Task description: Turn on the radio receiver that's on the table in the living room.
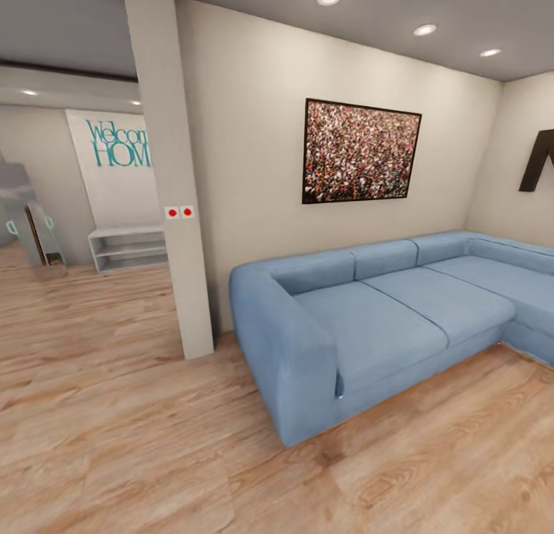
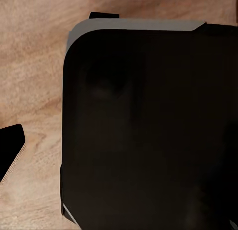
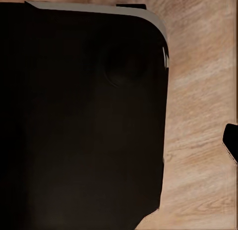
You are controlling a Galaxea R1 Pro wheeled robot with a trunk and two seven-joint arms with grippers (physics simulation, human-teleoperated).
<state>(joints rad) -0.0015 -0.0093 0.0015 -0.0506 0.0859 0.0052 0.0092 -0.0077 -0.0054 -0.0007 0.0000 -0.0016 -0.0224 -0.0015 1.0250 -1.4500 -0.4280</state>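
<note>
Base: in both wrist views a large black body with a grey rim point(image 2: 148, 130) lies closest to the lens, over the plank floor point(image 2: 34, 81). It is probably the robot's own base.
Left pincer: a dark tip point(image 2: 11, 149) shows at the edge of the left wrist view. It may be a finger, but how wide the pincer stands, or whether it holds something, cannot be told.
Right pincer: a small dark tip point(image 3: 231, 140) at the edge of the right wrist view. Its opening also cannot be told.
Sofa: the blue sofa point(image 1: 362, 318) stands ahead of the robot in the head view, far from both pincers, which hang low beside the base.
Wall: a beige wall with a framed picture point(image 1: 360, 152) is behind the sofa.
Pillar: a pillar point(image 1: 173, 180) with two red switches point(image 1: 179, 211) stands beside the sofa's near arm.
Hall: past the pillar there is a white shelf point(image 1: 129, 246) and a welcome sign point(image 1: 119, 143).
Radio: it and its table are not located from these pictures, so no place relative to the pincers can be given. The robot seems to be searching or driving.
Risk 1: the base could bump the sofa arm or the pillar if it drives forward without turning.
Risk 2: turning toward the hall would probably lead away from the living room and lose time.
Risk 3: the low arms could catch on furniture in a tight turn.
</note>
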